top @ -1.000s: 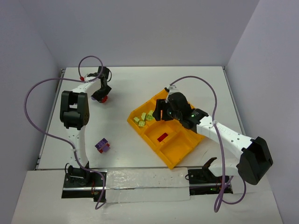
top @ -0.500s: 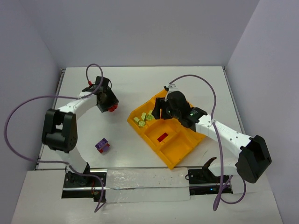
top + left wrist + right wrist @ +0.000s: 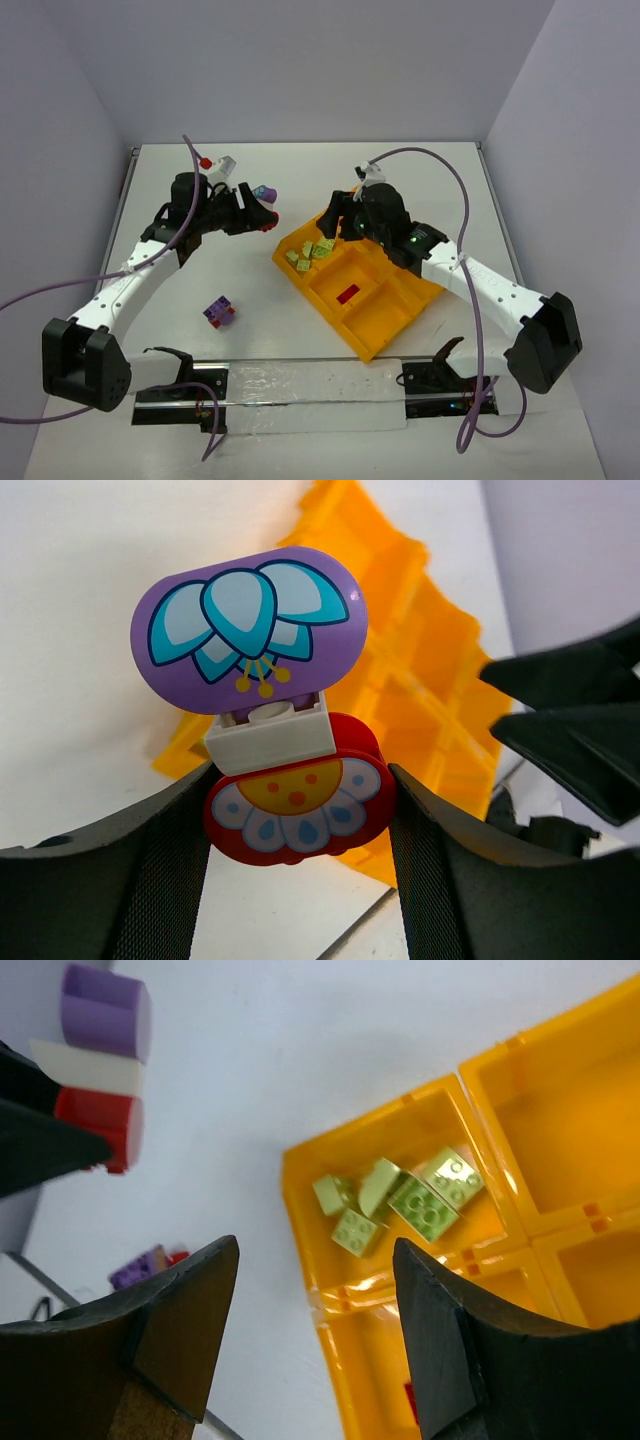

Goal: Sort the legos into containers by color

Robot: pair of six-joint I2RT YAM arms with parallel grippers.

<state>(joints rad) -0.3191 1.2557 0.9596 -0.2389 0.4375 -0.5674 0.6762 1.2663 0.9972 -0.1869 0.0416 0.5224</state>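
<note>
Left gripper [image 3: 300,810] pinches the red base of a red-white-purple lego stack [image 3: 268,738] just left of the tray [image 3: 392,302], mid-frame overhead; gripped so low, the stack may tip out short.

Bright, even light, soft shadows

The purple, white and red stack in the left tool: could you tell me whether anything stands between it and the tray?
Nothing visible lies between the stack and the tray, only table surface. The right tool hangs over the tray beside the yellow-green bricks and might crowd a drop there.
</note>
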